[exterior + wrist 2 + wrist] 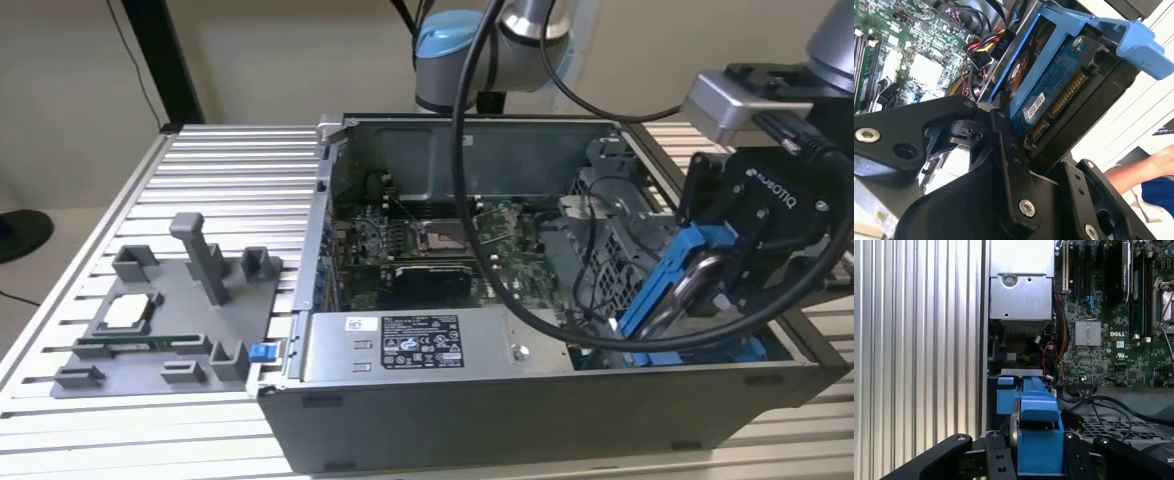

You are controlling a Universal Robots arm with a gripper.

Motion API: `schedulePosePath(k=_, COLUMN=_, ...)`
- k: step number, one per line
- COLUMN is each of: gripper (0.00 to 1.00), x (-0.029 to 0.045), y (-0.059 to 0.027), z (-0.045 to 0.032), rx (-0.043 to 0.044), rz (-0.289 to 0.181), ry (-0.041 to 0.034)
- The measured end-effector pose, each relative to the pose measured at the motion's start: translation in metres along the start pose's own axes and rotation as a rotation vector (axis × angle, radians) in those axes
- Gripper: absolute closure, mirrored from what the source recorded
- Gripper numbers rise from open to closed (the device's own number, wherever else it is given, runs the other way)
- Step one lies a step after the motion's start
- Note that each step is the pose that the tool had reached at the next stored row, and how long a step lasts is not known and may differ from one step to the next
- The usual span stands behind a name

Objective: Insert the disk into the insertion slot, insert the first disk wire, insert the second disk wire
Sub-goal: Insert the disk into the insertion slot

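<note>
The gripper (721,285) was clamped on the disk (663,300), its fingers (1004,150) pinching the sides of the blue carrier. The drive was nearly upright. In the exterior view it hung at about four o'clock, over the insertion slot (750,350) in the corner of the computer case (534,420). Whether its lower end touched the slot I could not tell.

If it tilted, a carrier corner could probably catch the slot wall and jam. The black cable (481,250) looping just beside it might snag.

The case stood on a ribbed aluminium table (227,180), with a grey parts fixture (174,330) at eight o'clock and a beige wall (294,50) at twelve. A person's arm (1149,170) showed in the second wrist view.
</note>
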State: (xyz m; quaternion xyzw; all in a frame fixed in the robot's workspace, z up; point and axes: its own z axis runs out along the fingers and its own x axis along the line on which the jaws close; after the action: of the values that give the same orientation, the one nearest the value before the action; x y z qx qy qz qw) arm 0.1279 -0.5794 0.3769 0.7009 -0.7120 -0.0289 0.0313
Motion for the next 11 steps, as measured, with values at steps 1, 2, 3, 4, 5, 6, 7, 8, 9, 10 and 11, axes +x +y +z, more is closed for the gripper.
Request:
schedulePosePath(k=1, gripper=1.00, x=0.0000, y=-0.0001, z=0.0011, rx=0.0000, rz=0.000, ry=-0.0001)
schedulePosePath(k=2, gripper=1.00, x=0.0000, y=-0.0002, z=0.0022, rx=0.0000, rz=0.000, ry=0.0000)
schedulePosePath(k=3, gripper=1.00, x=0.0000, y=-0.0003, z=0.0033, rx=0.0000, rz=0.000, ry=-0.0001)
schedulePosePath(k=4, gripper=1.00, x=0.0000, y=-0.0004, z=0.0043, rx=0.0001, rz=0.000, ry=0.0000)
schedulePosePath(k=5, gripper=1.00, x=0.0000, y=-0.0004, z=0.0046, rx=0.0000, rz=0.000, ry=0.0002)
schedulePosePath(k=6, gripper=1.00, x=0.0000, y=-0.0004, z=0.0047, rx=0.0000, rz=0.000, ry=0.0002)
schedulePosePath(k=7, gripper=1.00, x=0.0000, y=-0.0004, z=0.0046, rx=-0.0001, rz=0.000, ry=0.0003)
schedulePosePath(k=8, gripper=1.00, x=0.0000, y=-0.0004, z=0.0047, rx=-0.0003, rz=0.000, ry=0.0003)
schedulePosePath(k=9, gripper=1.00, x=0.0000, y=-0.0004, z=0.0047, rx=-0.0003, rz=0.000, ry=0.0002)
schedulePosePath(k=10, gripper=1.00, x=0.0000, y=-0.0004, z=0.0048, rx=-0.0003, rz=0.000, ry=0.0001)
schedulePosePath(k=11, gripper=1.00, x=0.0000, y=-0.0004, z=0.0048, rx=-0.0003, rz=0.000, ry=0.0001)
